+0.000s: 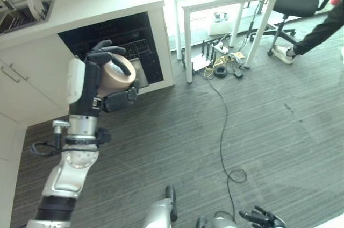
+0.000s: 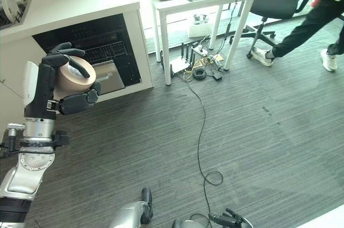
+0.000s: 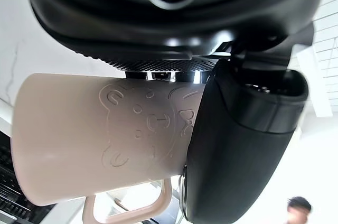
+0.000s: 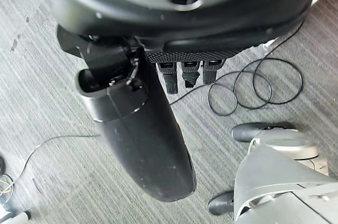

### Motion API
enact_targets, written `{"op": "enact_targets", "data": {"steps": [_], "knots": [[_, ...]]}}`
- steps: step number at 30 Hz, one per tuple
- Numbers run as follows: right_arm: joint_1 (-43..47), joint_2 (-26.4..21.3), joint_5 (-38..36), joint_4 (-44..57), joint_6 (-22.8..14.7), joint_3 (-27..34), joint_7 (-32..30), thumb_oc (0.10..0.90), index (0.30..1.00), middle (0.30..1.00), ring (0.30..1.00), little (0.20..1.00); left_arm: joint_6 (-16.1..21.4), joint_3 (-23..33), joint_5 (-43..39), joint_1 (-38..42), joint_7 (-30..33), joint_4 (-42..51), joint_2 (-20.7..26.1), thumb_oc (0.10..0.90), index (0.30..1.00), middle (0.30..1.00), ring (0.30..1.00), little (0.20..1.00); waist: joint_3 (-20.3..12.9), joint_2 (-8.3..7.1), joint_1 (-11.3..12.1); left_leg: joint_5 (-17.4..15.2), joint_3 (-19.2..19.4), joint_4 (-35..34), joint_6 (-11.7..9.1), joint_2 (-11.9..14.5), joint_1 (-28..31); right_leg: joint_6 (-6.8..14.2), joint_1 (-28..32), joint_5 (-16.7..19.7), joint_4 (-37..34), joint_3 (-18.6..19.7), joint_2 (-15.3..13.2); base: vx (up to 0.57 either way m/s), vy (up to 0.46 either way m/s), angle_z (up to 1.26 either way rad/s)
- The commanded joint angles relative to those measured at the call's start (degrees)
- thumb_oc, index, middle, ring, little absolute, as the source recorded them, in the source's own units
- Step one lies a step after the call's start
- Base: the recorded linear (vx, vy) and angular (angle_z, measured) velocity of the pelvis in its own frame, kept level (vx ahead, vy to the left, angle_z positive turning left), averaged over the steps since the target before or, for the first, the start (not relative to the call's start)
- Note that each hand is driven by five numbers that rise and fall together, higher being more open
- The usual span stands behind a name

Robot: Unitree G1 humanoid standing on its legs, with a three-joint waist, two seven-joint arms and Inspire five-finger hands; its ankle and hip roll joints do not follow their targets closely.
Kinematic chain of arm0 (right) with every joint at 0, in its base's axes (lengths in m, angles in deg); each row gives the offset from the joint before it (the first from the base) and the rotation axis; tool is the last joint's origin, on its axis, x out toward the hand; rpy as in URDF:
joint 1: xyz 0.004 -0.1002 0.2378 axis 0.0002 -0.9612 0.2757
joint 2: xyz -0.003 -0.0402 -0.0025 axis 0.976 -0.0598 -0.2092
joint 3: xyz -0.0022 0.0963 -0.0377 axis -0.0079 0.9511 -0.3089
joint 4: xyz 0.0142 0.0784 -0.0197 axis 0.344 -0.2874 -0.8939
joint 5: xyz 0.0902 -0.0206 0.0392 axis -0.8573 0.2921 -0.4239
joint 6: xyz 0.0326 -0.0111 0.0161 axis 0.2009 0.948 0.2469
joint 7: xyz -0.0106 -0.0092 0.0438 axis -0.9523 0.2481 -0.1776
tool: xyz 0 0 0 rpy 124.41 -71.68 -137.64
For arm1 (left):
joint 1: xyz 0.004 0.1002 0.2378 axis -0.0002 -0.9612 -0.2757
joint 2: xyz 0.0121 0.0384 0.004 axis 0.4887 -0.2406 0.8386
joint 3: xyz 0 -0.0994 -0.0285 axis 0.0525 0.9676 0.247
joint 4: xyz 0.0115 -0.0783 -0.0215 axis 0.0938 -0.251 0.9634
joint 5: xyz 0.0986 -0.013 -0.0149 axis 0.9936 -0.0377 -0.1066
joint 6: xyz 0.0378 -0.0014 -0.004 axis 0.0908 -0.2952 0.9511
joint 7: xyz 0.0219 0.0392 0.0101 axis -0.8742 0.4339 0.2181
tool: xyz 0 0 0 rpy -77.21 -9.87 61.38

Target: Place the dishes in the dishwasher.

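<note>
1. One mug [image 1: 115,75] is in the left hand [image 1: 91,80]. The fingers and thumb are curled tight around it, up in the air.
2. The landmark is the dishwasher [image 1: 115,50], the dark open box under the white counter [image 1: 91,2]. The mug is just in front of that opening, on the robot's side of it, so the move to come looks like a push forward and in.
3. The mug is upside down. Its long way runs across the hand, and its round mouth looks to point down, not up. I think it need not be turned before it can sit in a rack.
4. The left hand is much nearer the dishwasher. The right hand [image 4: 142,129] hangs low over the grey carpet [image 1: 258,120], well away from the dishwasher, with its short fingers bent and nothing in it.
5. The mug is pale pink-tan, smooth and dull. It has a raised little bear face on its side and a squarish handle [image 3: 127,211].
6. Inside the dishwasher are thin dark wire racks.
</note>
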Motion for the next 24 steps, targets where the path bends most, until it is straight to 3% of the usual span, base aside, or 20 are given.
{"op": "enact_targets", "data": {"steps": [1,3,5,9,12,13,15,17,19,20,21,24], "knots": [[-2.13,0.98,0.40,1.79,-2.53,1.19,-0.64,0.800,0.900,0.900,0.900,0.900,4.64,4.80,0.66,5.60,5.00,7.57,3.64,0.400,0.300,0.300,0.300,0.300,-2.67,0.46,2.08,-8.58,-0.91,4.79,0.71,-0.34,0.82,6.71,0.59,-2.46,2.85,-1.27,-4.73,0.27,0.274,0.24],[-2.51,1.76,0.22,2.52,-2.45,1.29,-0.94,0.800,0.900,0.900,0.900,0.900,4.93,4.51,0.23,5.74,4.59,7.67,4.07,0.400,0.300,0.300,0.300,0.300,-2.98,0.81,1.92,-9.55,-1.62,4.79,1.68,-0.76,1.60,7.55,1.66,-0.09,2.85,-2.56,-4.76,0.19,0.234,0.40],[-2.74,2.66,0.70,3.78,-2.24,0.54,-0.80,0.800,0.900,0.900,0.900,0.900,4.54,3.46,-0.69,6.81,4.41,7.46,5.29,0.400,0.300,0.300,0.300,0.300,-2.88,1.36,1.06,-11.70,-3.50,4.79,4.38,-2.57,3.12,9.86,-0.59,5.37,11.62,-2.25,-5.35,0.18,0.286,0.51],[-2.48,3.04,1.32,3.31,-2.91,-1.59,0.37,0.800,0.900,0.900,0.900,0.900,3.14,2.20,-3.41,8.56,2.88,7.05,6.82,0.400,0.300,0.300,0.300,0.300,-2.84,2.04,0.24,-13.57,-4.80,4.79,6.22,-3.75,5.35,10.94,-6.93,8.12,23.72,-1.11,-6.63,0.10,0.122,0.86],[-1.22,2.25,1.46,3.35,-2.47,-2.58,1.50,0.800,0.900,0.900,0.900,0.900,2.47,0.24,-5.98,10.28,0.23,6.56,7.70,0.400,0.300,0.300,0.300,0.300,-2.39,2.33,-1.14,-14.84,-6.19,4.79,6.10,-3.49,7.07,10.48,-10.33,6.64,15.71,-0.57,-5.54,0.16,-0.070,0.43],[-0.05,1.61,0.94,2.90,-2.38,-2.90,2.35,0.800,0.900,0.900,0.900,0.900,1.79,-1.15,-6.85,11.24,-0.16,6.32,8.03,0.400,0.300,0.300,0.300,0.300,-2.23,1.96,-1.72,-15.79,-7.72,4.79,5.80,-3.81,7.99,11.01,-11.99,9.13,7.89,0.69,-5.93,0.20,-0.152,0.76],[0.69,1.17,0.65,2.41,-2.39,-3.17,3.14,0.800,0.900,0.900,0.900,0.900,1.41,-2.00,-7.24,11.55,-0.11,6.33,8.09,0.400,0.300,0.300,0.300,0.300,-2.43,1.75,-2.06,-16.45,-8.90,4.79,5.46,-4.11,8.49,11.26,-12.42,10.18,3.09,2.06,-5.76,0.23,-0.164,0.71],[1.68,0.73,0.86,1.84,-1.97,-3.72,3.92,0.800,0.900,0.900,0.900,0.900,0.87,-3.49,-7.20,12.07,0.65,6.05,8.56,0.400,0.300,0.300,0.300,0.300,-2.46,0.16,-3.02,-18.50,-10.39,4.79,5.27,-5.91,10.12,12.78,-17.91,10.59,2.85,6.75,-7.74,0.29,-0.232,0.17],[1.85,0.71,1.15,1.26,-1.34,-3.75,3.79,0.800,0.900,0.900,0.900,0.900,0.17,-4.57,-8.30,13.26,0.61,5.83,9.69,0.400,0.300,0.300,0.300,0.300,-2.58,-0.35,-3.81,-19.96,-11.98,4.79,5.37,-6.64,11.05,14.17,-20.88,12.17,2.85,10.87,-8.65,0.32,-0.277,0.57],[1.73,0.90,1.15,0.20,-0.89,-3.37,3.46,0.800,0.900,0.900,0.900,0.900,0.55,-5.34,-9.66,14.34,-0.03,5.24,10.85,0.400,0.300,0.300,0.300,0.300,-2.59,-0.43,-4.43,-20.79,-13.94,4.79,5.16,-6.84,11.86,15.13,-22.36,13.03,2.85,14.79,-8.76,0.50,-0.445,1.03],[1.40,1.15,1.10,-0.71,-0.77,-3.14,3.12,0.800,0.900,0.900,0.900,0.900,1.18,-5.38,-10.59,14.29,-0.74,4.79,11.75,0.400,0.300,0.300,0.300,0.300,-2.65,-0.54,-4.55,-21.33,-15.14,4.79,4.81,-6.72,12.84,15.40,-22.12,13.40,2.85,16.05,-8.78,0.47,-0.424,1.43],[1.47,0.93,1.37,-1.72,-0.66,-3.41,3.62,0.800,0.900,0.900,0.900,0.900,0.46,-3.97,-10.58,12.46,-1.59,5.41,11.70,0.400,0.300,0.300,0.300,0.300,-3.21,-0.49,-3.67,-21.47,-15.74,4.79,3.44,-5.50,14.76,14.25,-19.57,11.91,2.85,14.26,-8.85,0.36,-0.345,1.10]]}}
